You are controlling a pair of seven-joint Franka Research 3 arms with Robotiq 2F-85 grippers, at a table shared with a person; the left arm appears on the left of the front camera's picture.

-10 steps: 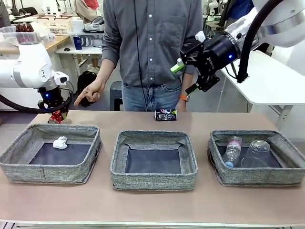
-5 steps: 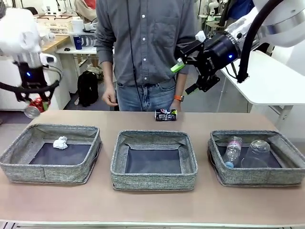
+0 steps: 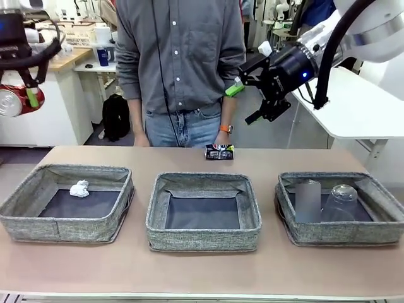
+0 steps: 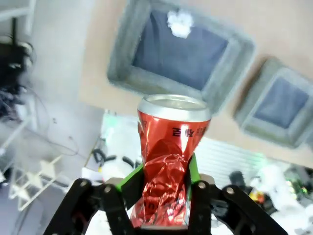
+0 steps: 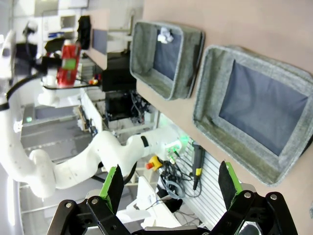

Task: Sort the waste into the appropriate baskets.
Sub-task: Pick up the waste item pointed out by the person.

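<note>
At far left, red can (image 3: 16, 101) higher.

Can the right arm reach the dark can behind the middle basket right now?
Probably yes: the right claw hangs open and empty, and the dark printed can lies uncovered on bare tabletop.

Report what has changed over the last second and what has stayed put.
The left pincer, shut on the red can, raised it from near the far left corner of the table to high above its left end. The person drew the pointing hand back and shifted toward the robot's left. Unchanged: the right pincer, open and raised; the dark can on the table; the paper ball in the left basket.
</note>
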